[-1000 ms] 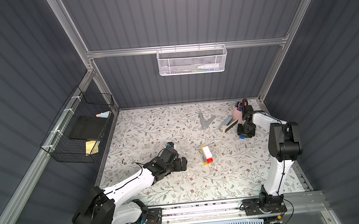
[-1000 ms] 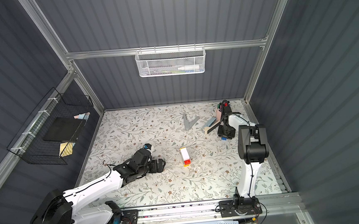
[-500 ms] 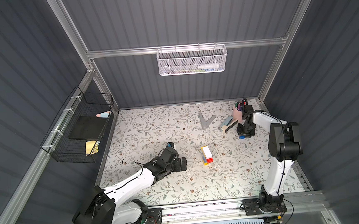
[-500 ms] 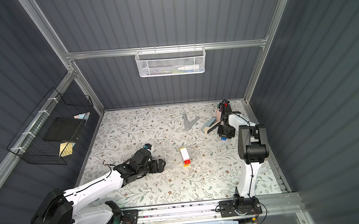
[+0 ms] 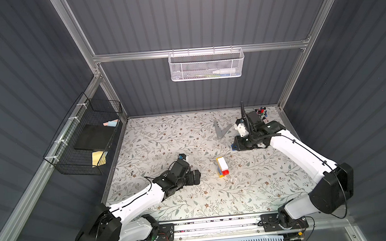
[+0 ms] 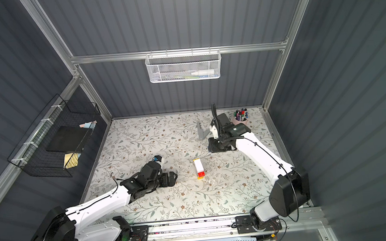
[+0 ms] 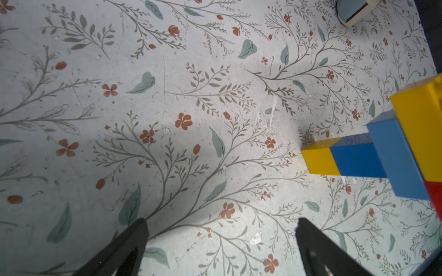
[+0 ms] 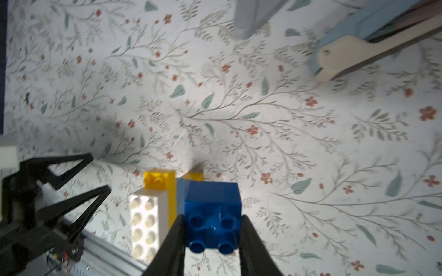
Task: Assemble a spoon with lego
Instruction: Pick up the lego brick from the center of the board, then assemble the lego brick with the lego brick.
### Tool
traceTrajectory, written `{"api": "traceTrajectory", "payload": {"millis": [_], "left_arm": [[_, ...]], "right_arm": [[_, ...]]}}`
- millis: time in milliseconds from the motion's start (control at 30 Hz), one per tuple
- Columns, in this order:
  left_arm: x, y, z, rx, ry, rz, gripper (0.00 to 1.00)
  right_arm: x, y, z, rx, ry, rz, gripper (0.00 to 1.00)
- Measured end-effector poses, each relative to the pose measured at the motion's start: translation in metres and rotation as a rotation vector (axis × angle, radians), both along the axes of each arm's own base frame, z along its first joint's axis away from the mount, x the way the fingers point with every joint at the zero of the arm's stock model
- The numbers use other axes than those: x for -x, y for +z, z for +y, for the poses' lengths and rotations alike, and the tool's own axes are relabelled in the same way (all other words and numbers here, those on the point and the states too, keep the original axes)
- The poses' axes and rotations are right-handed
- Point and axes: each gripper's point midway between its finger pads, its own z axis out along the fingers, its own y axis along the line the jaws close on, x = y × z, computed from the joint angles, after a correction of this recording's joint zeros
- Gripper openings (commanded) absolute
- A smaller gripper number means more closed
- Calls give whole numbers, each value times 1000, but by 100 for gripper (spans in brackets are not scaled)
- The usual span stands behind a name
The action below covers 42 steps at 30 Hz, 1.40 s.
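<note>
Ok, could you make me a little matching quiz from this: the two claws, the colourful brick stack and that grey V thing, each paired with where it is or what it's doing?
Things:
1. left gripper
2. right gripper
3. brick assembly
4. grey V-shaped piece

States:
A. lying towards the back of the table
B. shut on a blue brick
C. open, holding nothing
D. lying mid-table, touched by neither gripper

Pairs: 1-C, 2-B, 3-D, 4-A

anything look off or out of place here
Nothing stands out. The spoon lies mid-table, the right gripper is shut squarely on a blue brick, the left gripper open and empty; only tiny white flecks dot the mat.
</note>
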Motion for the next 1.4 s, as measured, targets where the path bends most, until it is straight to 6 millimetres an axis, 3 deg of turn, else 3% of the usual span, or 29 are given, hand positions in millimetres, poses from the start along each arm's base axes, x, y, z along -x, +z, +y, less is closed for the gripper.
{"api": "traceTrajectory", "payload": {"millis": [267,433,667,1033,1400], "left_arm": [[3,3,3,12,2,-11,99],[3,6,2,21,2,-20,99],[3,11,3,31,2,-33,99],[4,9,4,25,2,-27,99],[5,10,5,23,3,-27,99]], "right_arm": [[53,29,42,28,184,45,24],[70,16,53,91,229,115,24],[71,-22,58,208,210,202,24],[55,-11,59,245,168,148,24],[50,-25,57,304,156,171,22]]}}
